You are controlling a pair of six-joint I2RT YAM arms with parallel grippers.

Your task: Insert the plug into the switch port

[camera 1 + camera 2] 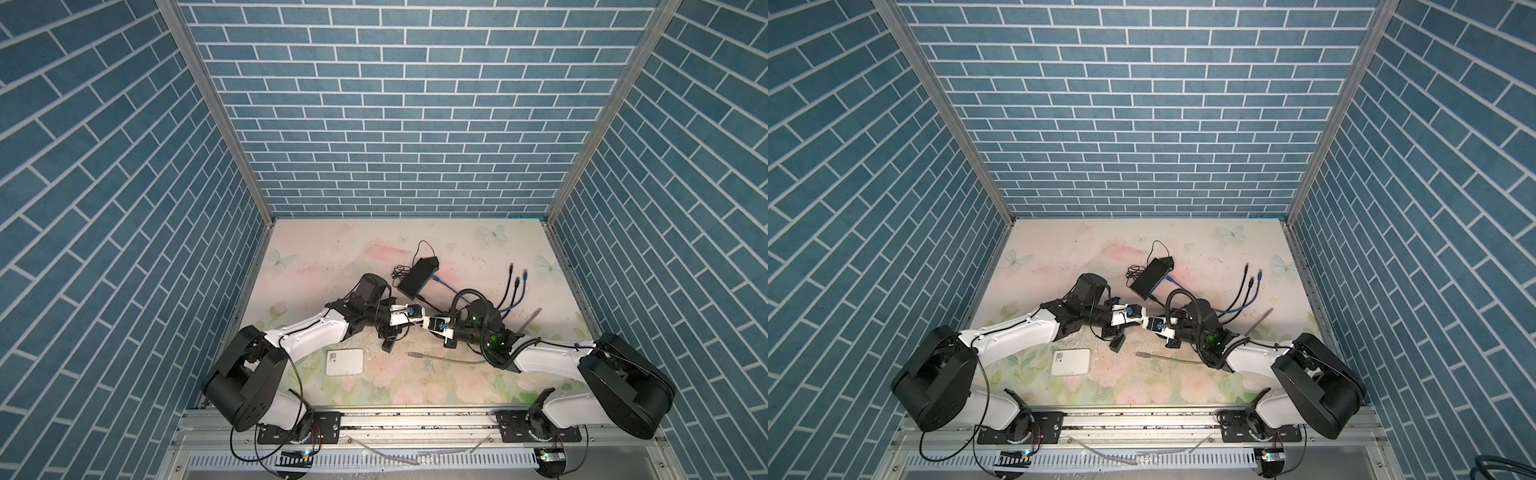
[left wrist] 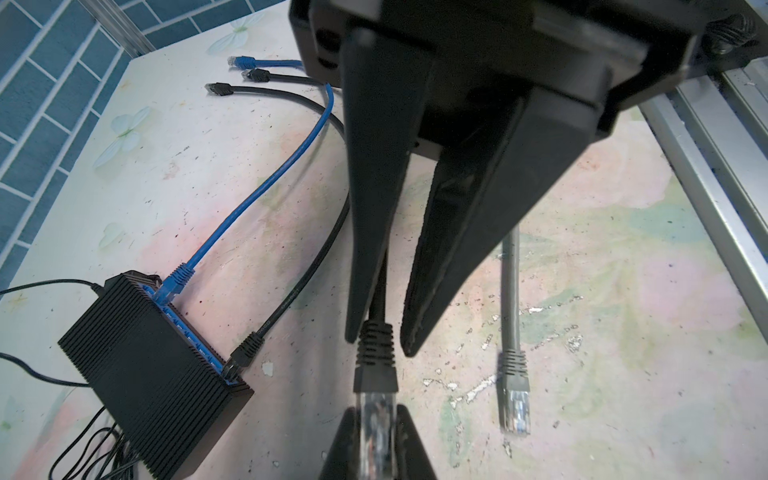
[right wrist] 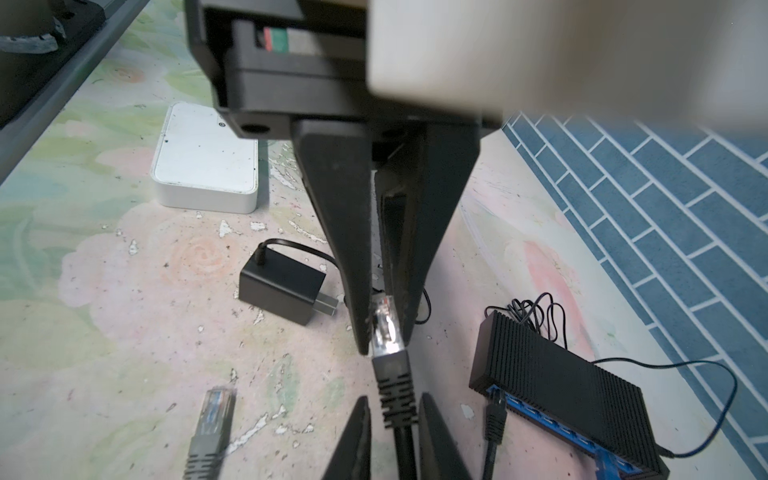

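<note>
Plug (image 3: 384, 322), clear-tipped, on black Ethernet cable (image 2: 376, 357): held above the counter (image 2: 582, 332), near the black switch (image 2: 145, 374). Left end effector clamped on its tip. Right end effector part open around the cable behind the boot; contact hidden. Plug indistinct in both top views.

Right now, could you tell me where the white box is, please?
In a top view the white box lies on the table, front left of centre, beside the left arm and the black power adapter.
</note>
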